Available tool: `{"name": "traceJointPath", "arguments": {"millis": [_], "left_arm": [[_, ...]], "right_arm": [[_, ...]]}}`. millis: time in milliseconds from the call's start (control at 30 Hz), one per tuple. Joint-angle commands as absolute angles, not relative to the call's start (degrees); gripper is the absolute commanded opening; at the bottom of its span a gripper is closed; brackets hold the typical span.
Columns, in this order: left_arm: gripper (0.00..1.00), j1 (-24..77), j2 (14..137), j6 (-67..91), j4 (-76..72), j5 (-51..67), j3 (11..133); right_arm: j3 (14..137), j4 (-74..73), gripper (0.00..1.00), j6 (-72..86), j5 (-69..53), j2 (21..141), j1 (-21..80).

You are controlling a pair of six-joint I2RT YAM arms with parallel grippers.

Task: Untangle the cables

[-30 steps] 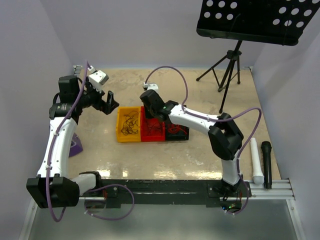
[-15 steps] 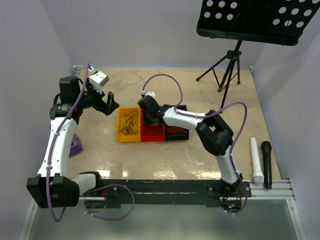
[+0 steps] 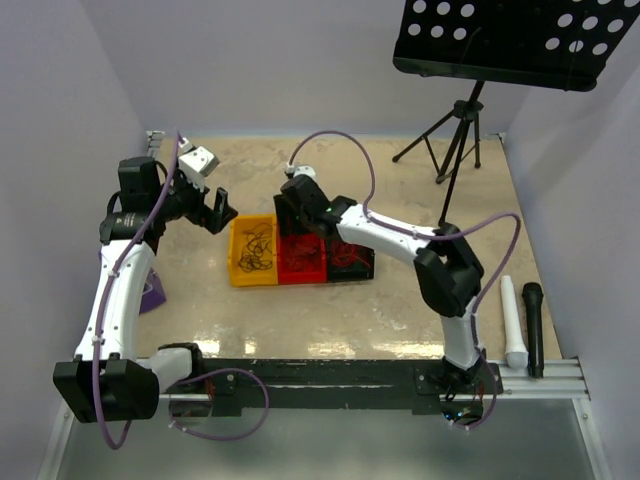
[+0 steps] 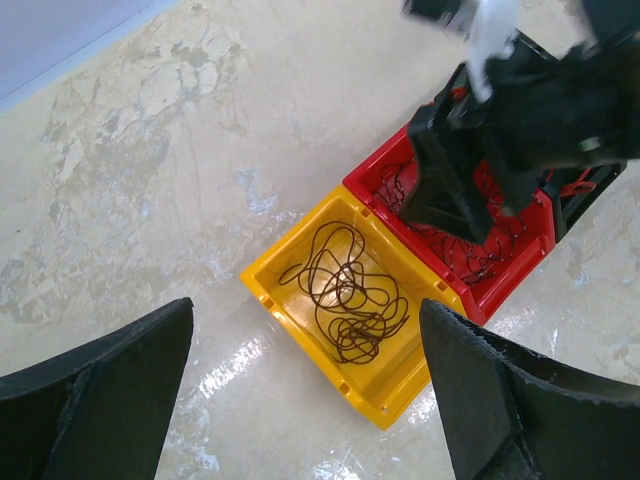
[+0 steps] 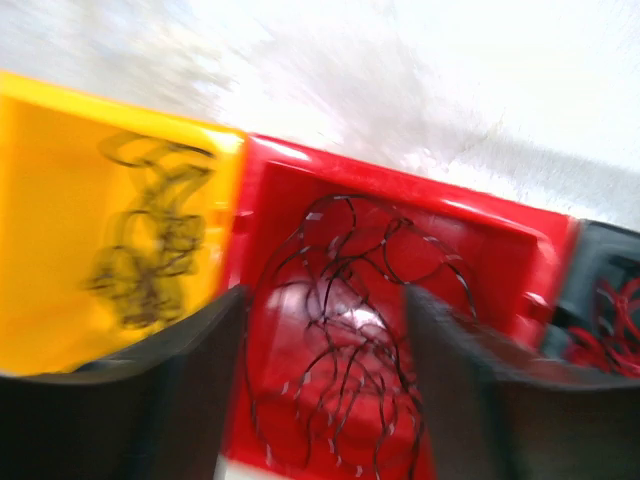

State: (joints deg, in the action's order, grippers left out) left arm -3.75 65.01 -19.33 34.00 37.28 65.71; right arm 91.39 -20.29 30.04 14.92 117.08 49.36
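Observation:
Three bins stand in a row mid-table. The yellow bin [image 3: 238,270] [image 4: 410,385] holds a loose coil of dark-brown cables [image 3: 257,248] [image 4: 350,300]. A tangle of dark cables [image 5: 345,250] lies in the red bin [image 3: 303,275] [image 5: 400,180]. Red cables [image 5: 610,335] show in the black bin [image 3: 355,272]. My right gripper [image 3: 302,232] [image 5: 325,300] hangs open just above the red bin's tangle, nothing between its fingers; that view is blurred. My left gripper [image 3: 218,210] [image 4: 307,310] stands wide open in the air, left of the yellow bin.
A black music stand [image 3: 520,40] on a tripod [image 3: 455,140] is at the back right. A white cylinder [image 3: 513,320] and a black microphone [image 3: 533,325] lie by the right wall. A purple object [image 3: 150,292] sits beside the left arm.
The right gripper's jaws have parted over the red bin. Its arm swung in toward the bins and back out. The left arm has hardly moved.

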Motion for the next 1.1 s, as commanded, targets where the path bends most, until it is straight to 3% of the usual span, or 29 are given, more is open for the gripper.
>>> {"name": "traceJointPath", "arguments": {"millis": [0,67,400,633,1067], "left_arm": [[1.00,-4.1,64.9,-19.9,33.6,36.8,66.1],[1.00,-4.1,65.5,-18.9,34.6,36.0,66.9],[1.00,-4.2,66.3,-19.3,36.6,36.0,67.1],[1.00,-4.1,68.6,-14.9,37.0,27.6,66.8],[1.00,-4.4,66.7,-11.3,30.1,19.3,61.4]], "right_arm": [[91.3,-20.2,0.84,29.4,12.7,106.2,49.5],[90.7,-20.8,0.99,28.9,12.7,103.7,49.5],[85.7,-21.1,0.99,27.0,13.0,90.8,49.0],[77.4,-16.0,0.99,25.4,12.0,80.1,45.4],[68.5,-12.2,0.99,24.2,17.0,70.6,43.2]]}}
